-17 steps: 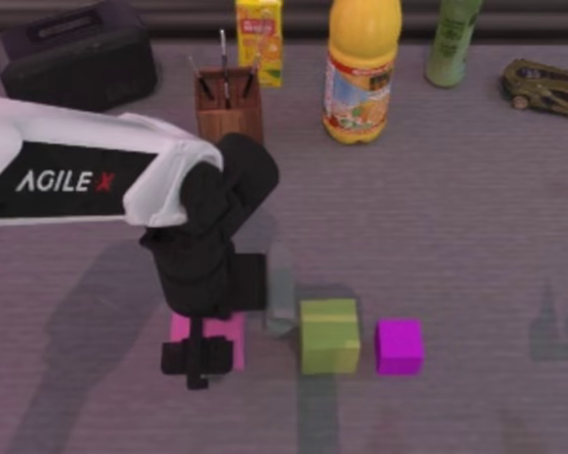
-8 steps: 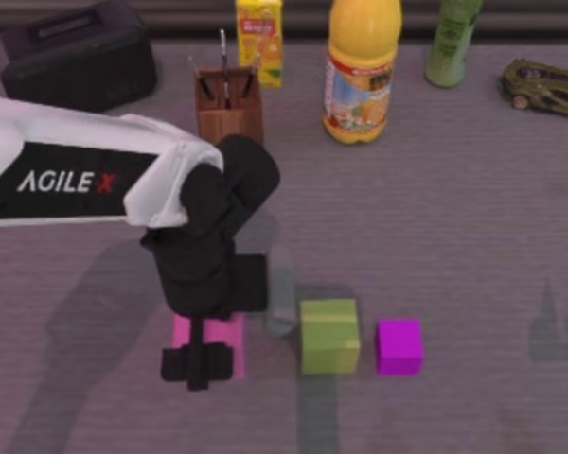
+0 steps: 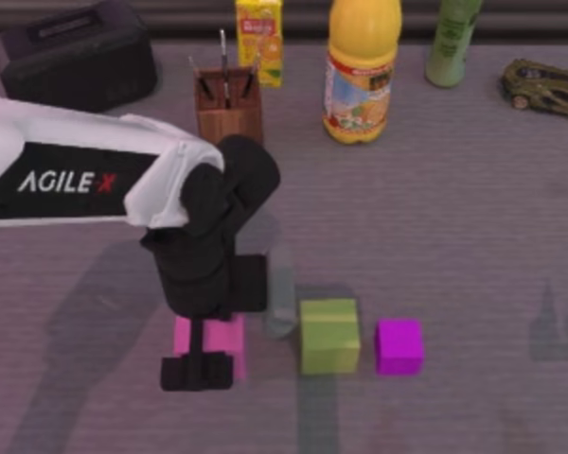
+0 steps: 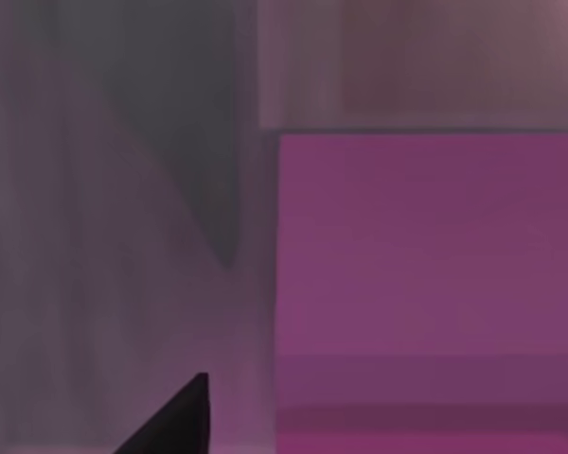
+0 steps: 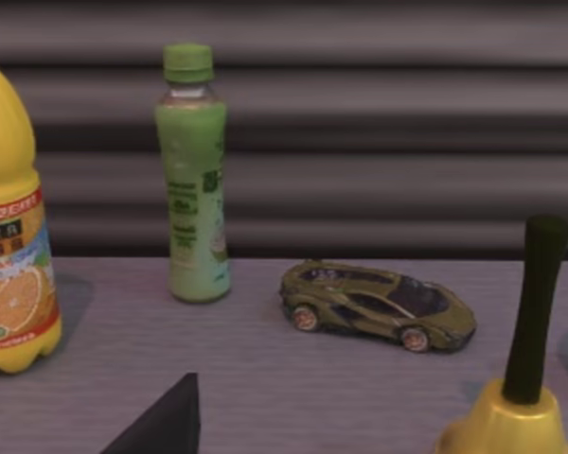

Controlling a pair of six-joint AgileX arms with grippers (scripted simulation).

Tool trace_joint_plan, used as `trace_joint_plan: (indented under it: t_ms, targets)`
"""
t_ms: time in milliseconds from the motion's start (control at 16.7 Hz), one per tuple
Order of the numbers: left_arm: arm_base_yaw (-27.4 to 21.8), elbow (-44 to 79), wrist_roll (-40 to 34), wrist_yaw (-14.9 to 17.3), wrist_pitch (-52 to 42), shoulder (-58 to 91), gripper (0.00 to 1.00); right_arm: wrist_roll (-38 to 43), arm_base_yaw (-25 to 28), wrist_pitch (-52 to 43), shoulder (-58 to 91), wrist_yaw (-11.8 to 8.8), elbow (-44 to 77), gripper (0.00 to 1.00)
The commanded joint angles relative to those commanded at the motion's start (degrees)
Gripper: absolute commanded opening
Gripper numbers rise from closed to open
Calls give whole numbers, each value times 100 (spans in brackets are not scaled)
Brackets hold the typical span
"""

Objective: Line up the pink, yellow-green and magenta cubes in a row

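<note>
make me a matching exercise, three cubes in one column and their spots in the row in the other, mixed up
Things:
1. light pink matte cube
2. olive yellow-green matte cube
3. vivid magenta matte cube

Places in the top view:
A. middle of the row
B. right end of the row
C. left end, partly under the left hand

Pairs: 1-C, 2-A, 3-B

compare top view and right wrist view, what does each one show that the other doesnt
Only the top view: the left gripper over the pink cube, the yellow-green cube, the magenta cube, a wooden pen holder and a juice carton. Only the right wrist view: a gold bell. Both: the orange juice bottle, green bottle and toy car.
</note>
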Motion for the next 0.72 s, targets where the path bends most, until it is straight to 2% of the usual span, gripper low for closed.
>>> trace_joint_plan:
  t_ms: [180, 540, 720]
  targets:
    - [15, 72, 3, 0, -100, -42, 100, 0, 0, 0, 0, 0, 0, 100]
    - [99, 743, -15, -1, -1289, -497, 100, 0, 0, 0, 0, 0, 0, 100]
    - [115, 893, -19, -3, -1511, -623, 100, 0, 0, 0, 0, 0, 0, 100]
